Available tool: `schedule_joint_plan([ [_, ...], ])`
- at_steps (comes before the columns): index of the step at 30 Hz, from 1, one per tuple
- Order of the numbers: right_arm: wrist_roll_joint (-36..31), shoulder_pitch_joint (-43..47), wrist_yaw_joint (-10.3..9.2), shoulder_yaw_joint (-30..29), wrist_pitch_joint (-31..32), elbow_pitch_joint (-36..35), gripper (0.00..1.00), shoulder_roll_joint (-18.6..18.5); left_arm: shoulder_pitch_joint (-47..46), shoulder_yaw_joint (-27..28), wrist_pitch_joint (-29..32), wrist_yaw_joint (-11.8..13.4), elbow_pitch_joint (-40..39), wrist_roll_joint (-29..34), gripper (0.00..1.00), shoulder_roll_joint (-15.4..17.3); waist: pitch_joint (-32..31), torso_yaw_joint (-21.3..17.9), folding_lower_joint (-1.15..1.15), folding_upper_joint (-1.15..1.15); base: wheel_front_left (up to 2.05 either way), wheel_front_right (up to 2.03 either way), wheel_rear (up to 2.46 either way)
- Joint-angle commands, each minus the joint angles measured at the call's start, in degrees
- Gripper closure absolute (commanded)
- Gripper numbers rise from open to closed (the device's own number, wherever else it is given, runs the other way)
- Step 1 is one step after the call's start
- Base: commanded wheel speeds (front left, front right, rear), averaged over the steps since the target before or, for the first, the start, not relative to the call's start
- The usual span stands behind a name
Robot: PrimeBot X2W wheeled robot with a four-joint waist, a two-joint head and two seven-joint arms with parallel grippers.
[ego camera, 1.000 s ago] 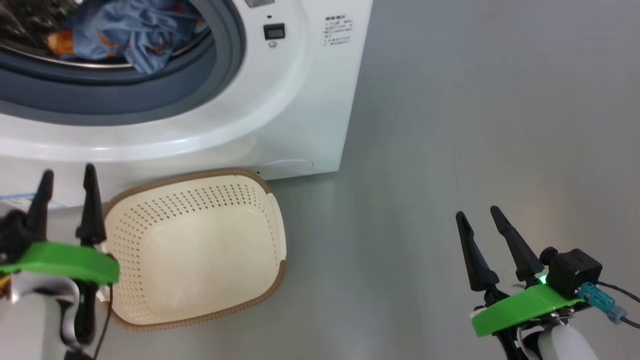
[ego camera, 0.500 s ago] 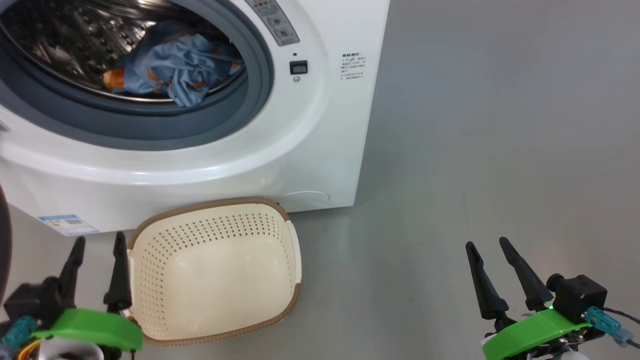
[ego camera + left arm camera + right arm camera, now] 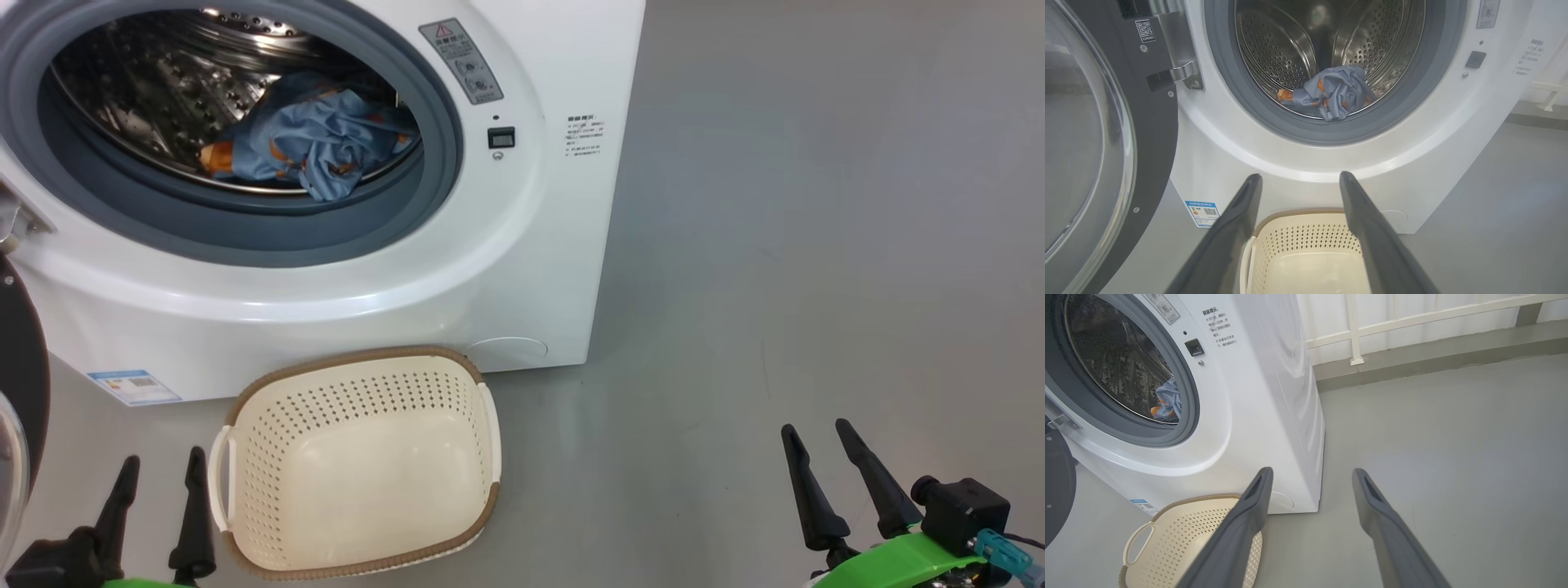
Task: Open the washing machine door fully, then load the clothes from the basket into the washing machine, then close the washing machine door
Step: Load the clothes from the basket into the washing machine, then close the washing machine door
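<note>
Presently, the clothes (image 3: 314, 147) are seen lying at the front of the drum (image 3: 163, 90), with one fold draped onto the grey gasket (image 3: 245, 237). The door (image 3: 1155, 134) is swung wide open at the left of the washer (image 3: 522, 269). The basket (image 3: 351, 357) is found empty on the floor (image 3: 775, 245), just before the washer. The left fingers (image 3: 194, 514) are held spread wide beside the basket's left handle, with nothing gripped. The right fingers (image 3: 807, 490) are likewise spread and empty, over floor well to the basket's right.
</note>
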Motion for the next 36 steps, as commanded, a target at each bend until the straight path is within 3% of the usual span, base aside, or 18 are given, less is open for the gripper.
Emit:
schedule_joint_plan([
  [1, 0.37, 0.73, 0.09, 1.17, -0.27, -1.30, 0.00, -0.87, -0.05, 2.43, -0.21, 0.01, -1.90, 1.05, 0.00, 0.74, -0.26, -0.02, 0.00, 0.00, 0.00, 0.00, 0.00],
  [27, 0.22, 1.05, 0.09, 0.97, -0.27, -1.81, 0.00, -0.64, 0.56, 3.01, -0.21, 0.01, -3.61, 1.58, 0.00, 0.17, -0.42, 0.27, 0.00, 0.00, -0.01, 0.01, 0.00],
  [36, 0.22, 1.07, 0.09, 1.04, -0.27, -1.85, 0.00, -0.59, 0.68, 3.18, -0.21, 0.01, -3.90, 1.78, 0.00, 0.04, -0.44, 0.39, 0.00, 0.00, -0.74, 0.74, 0.00],
])
